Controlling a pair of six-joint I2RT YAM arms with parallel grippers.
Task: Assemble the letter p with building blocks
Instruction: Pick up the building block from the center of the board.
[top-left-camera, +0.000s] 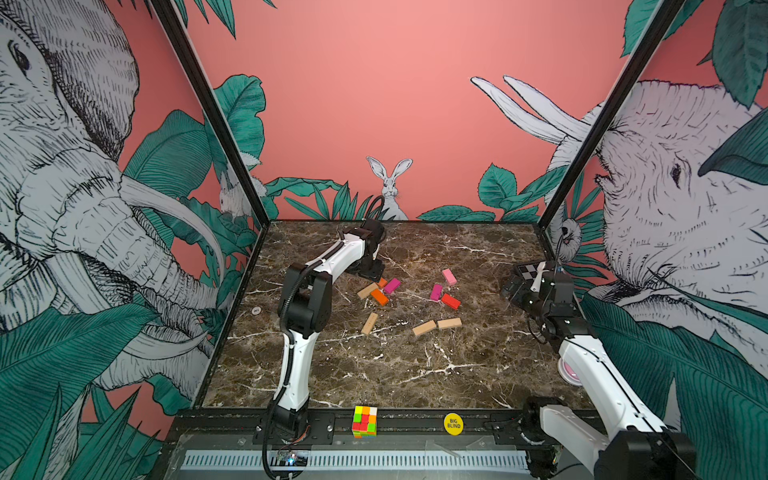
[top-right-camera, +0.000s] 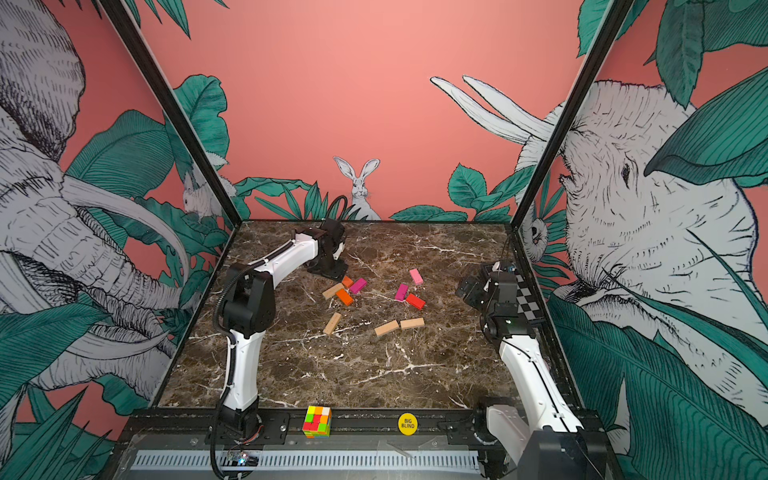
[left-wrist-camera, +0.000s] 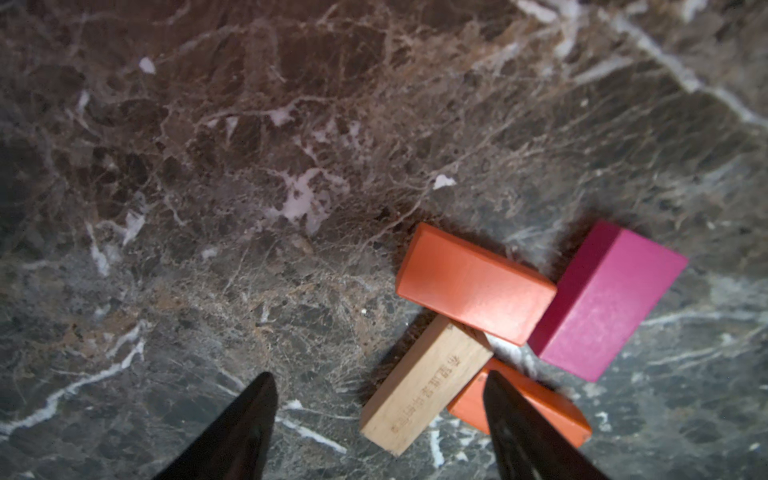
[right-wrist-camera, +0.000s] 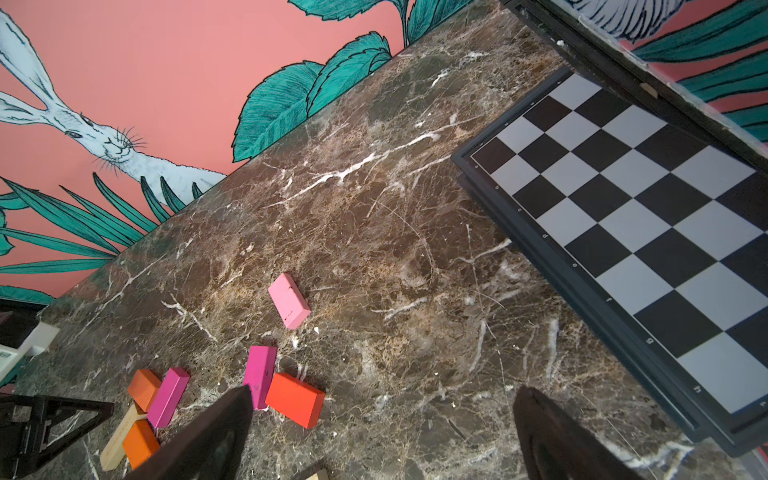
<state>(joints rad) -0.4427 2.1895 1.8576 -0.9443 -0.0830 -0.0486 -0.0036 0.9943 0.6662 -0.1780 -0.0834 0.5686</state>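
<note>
Closest to the lens in both top views, a multicoloured puzzle cube (top-left-camera: 365, 421) and a yellow BIG BLIND disc (top-left-camera: 453, 423) sit on the black front rail (top-left-camera: 415, 419); beyond them the building blocks (top-right-camera: 407, 323) lie scattered on the marble table (top-left-camera: 374, 374), from mid-depth backwards. A lone tan block (top-left-camera: 369, 323) points roughly away from the camera, its far end leaning right. Right of it, a second tan block (top-left-camera: 424, 328) and a third tan block (top-left-camera: 449, 323) lie nearly end to end, long axes running left to right, the left one slightly slanted. Behind them a red block (top-left-camera: 451, 301), long axis diagonal, touches a magenta block (top-left-camera: 436, 292) that points almost straight back; a pink block (top-left-camera: 449, 276) lies apart further back, its far end leaning left. At the left, a fourth tan block (top-left-camera: 368, 290) runs diagonally from near-left to far-right, with a near orange block (top-left-camera: 379, 297) and a far orange block (top-left-camera: 382, 282) set crosswise against it and a second magenta block (top-left-camera: 392, 285) roughly parallel to it, touching the far orange one. The left gripper (left-wrist-camera: 377, 376) hangs just over this cluster, fingers spread wide, gripping nothing. The right gripper (right-wrist-camera: 384, 392) is well apart beside the chessboard (right-wrist-camera: 623, 208), fingers equally wide and empty
</note>
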